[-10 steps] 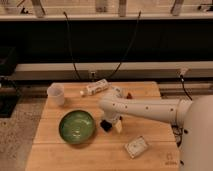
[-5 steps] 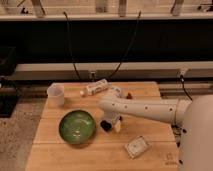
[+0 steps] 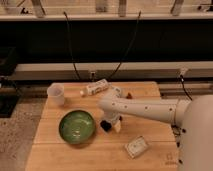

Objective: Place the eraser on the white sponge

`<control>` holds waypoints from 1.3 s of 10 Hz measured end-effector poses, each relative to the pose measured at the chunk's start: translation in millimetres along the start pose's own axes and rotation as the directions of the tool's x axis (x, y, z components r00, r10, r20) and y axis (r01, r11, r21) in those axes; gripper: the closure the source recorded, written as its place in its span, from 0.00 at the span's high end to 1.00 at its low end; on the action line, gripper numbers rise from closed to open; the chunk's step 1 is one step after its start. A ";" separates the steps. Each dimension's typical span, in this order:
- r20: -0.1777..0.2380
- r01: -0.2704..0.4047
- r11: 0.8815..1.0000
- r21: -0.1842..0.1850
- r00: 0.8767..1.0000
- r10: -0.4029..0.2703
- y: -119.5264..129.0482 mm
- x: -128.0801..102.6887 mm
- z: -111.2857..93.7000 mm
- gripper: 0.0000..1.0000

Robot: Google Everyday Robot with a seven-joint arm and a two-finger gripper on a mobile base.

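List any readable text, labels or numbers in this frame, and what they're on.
No text can be read anywhere.
Label on the white bottle: too blurred to read.
Pattern on the white sponge: no legible characters.
The hand, down at the eraser just right of the green bowl: no marking visible.

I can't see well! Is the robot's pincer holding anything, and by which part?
Cannot tell. The pincer is down at the eraser, right beside the green bowl, but a hold doesn't show.
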 end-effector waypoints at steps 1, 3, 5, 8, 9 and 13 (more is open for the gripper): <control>0.000 0.001 1.000 -0.002 1.000 -0.001 0.5 -0.3 -1.8 0.11; 0.001 0.001 1.000 -0.004 1.000 -0.001 1.7 -0.6 -3.7 0.07; 0.002 0.003 1.000 -0.005 1.000 -0.003 1.3 -0.5 -1.2 0.01; 0.004 0.008 1.000 0.000 1.000 -0.008 0.7 -1.9 -2.1 0.01; 0.005 0.007 1.000 -0.001 1.000 -0.007 1.2 -2.2 -2.7 0.01; 0.003 -0.017 1.000 0.002 1.000 0.017 25.6 1.5 -11.8 0.01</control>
